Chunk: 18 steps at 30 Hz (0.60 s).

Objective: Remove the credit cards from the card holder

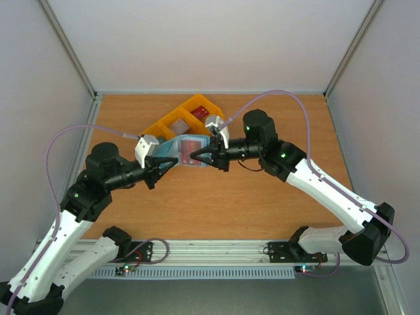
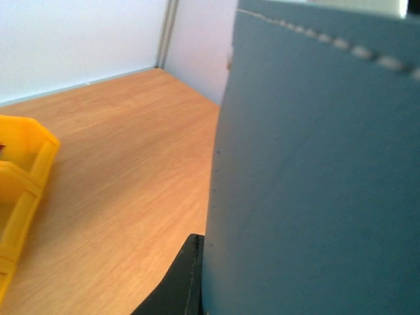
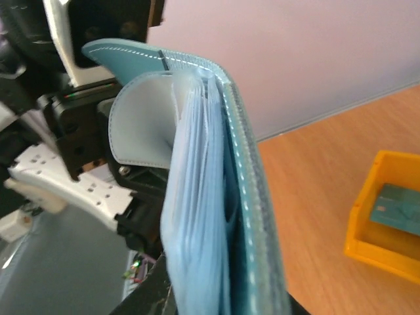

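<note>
Here the left tool (image 1: 159,168) is clamped on one edge of the dusty-blue soft bi-fold card holder (image 1: 176,148), held above the wooden surface (image 1: 262,197) between both tools; the right tool (image 1: 199,158) grips its opposite edge. Just beyond the tools stand yellow plastic bins (image 1: 194,100), one holding a thin red card (image 1: 200,111), another a teal-green card (image 3: 397,209); the holder's flap fills both wrist views.

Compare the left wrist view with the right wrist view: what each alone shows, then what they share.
Left wrist only: the smooth, stitched outer face of the card holder, filling the right side. Right wrist only: its pale inner pockets seen edge-on, and a teal-green card lying in the yellow bin. Both: the card holder, the yellow bin, the wooden table.
</note>
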### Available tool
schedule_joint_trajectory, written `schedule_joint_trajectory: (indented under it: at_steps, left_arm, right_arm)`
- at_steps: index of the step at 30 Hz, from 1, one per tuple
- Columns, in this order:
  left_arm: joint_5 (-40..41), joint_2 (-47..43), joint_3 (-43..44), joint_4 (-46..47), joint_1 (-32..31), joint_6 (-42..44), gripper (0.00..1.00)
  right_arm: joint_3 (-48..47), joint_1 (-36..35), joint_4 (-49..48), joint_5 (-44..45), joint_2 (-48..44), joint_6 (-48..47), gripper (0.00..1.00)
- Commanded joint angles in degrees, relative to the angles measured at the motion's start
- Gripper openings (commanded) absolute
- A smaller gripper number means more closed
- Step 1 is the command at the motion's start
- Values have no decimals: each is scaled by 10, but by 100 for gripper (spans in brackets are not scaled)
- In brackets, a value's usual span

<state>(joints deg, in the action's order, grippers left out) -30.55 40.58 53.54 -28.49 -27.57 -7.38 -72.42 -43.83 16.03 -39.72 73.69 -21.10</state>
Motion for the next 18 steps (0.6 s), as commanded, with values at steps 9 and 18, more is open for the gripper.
schedule_joint_trajectory:
  at_steps: [9,18]
  left_arm:
    - [122,-23,8,24,49,-69,55]
    - [-72,-46,-9,7,54,53,67]
  right_arm:
    - [9,52,47,-191,-46,-13,1]
    - [-16,53,54,-87,-39,54,1]
